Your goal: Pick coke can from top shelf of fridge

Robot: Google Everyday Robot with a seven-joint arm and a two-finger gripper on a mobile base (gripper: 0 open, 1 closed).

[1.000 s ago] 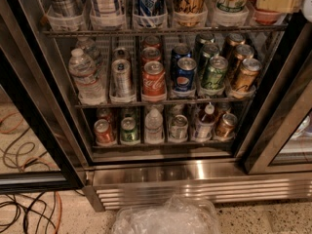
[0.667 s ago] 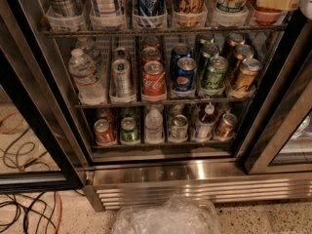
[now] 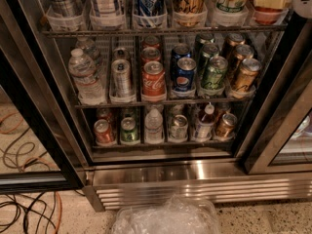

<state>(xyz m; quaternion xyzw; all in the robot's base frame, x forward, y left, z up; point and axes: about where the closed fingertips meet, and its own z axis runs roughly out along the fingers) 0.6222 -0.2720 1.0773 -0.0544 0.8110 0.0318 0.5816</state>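
Observation:
The coke can [image 3: 154, 79], red with white script, stands at the front of a lane on the middle wire rack [image 3: 170, 102] of the open fridge [image 3: 195, 172]. More red cans stand behind it in the same lane. A blue Pepsi can [image 3: 185, 77] is right of it and a silver can [image 3: 121, 77] is left of it. The topmost rack in view [image 3: 165, 31] holds tall cans in clear plastic trays. My gripper is in view at the top right.
Water bottles [image 3: 84, 77] stand at the left of the middle rack, green and gold cans [image 3: 246, 74] at its right. The lower rack holds small cans and bottles. Black door frames [image 3: 36, 126] flank the opening. Cables [image 3: 29, 208] lie on the floor; crinkled clear plastic [image 3: 165, 218] lies below the grille.

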